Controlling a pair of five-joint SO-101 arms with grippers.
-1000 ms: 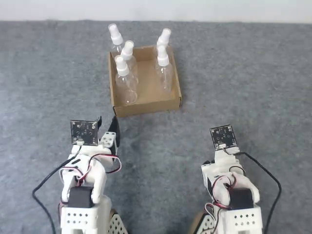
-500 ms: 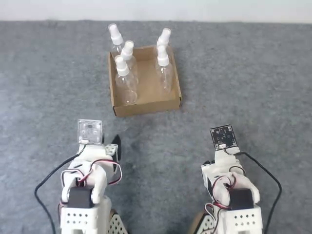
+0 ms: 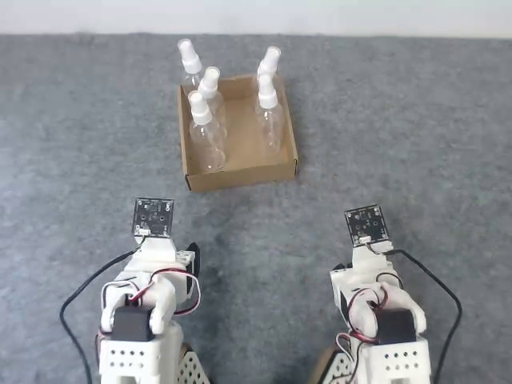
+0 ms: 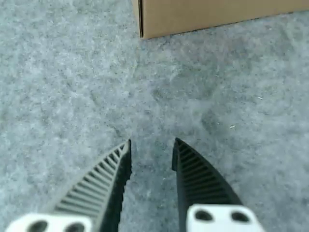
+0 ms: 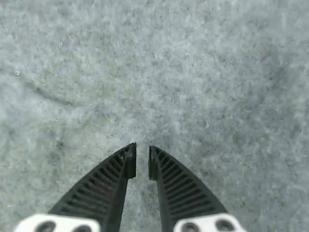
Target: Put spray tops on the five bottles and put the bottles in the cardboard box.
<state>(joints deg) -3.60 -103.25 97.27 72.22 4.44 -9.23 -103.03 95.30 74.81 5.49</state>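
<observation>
Cardboard box (image 3: 240, 174), far centre: five bottles (image 3: 208, 138), spray tops (image 3: 199, 107) on, apparently all inside. Task looks done. Left gripper (image 4: 150, 145) narrowly parted, empty; right gripper (image 5: 142, 149) almost closed, empty.

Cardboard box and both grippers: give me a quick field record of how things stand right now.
bottles: five, upright, each with a spray top
cardboard box: three bottles plainly inside; the back two stand at its far wall, inside or behind unclear
left gripper: open, empty, over the grey mat short of the box
right gripper: nearly shut, empty, over the mat
left to do: probably nothing, if the back two are inside
</observation>
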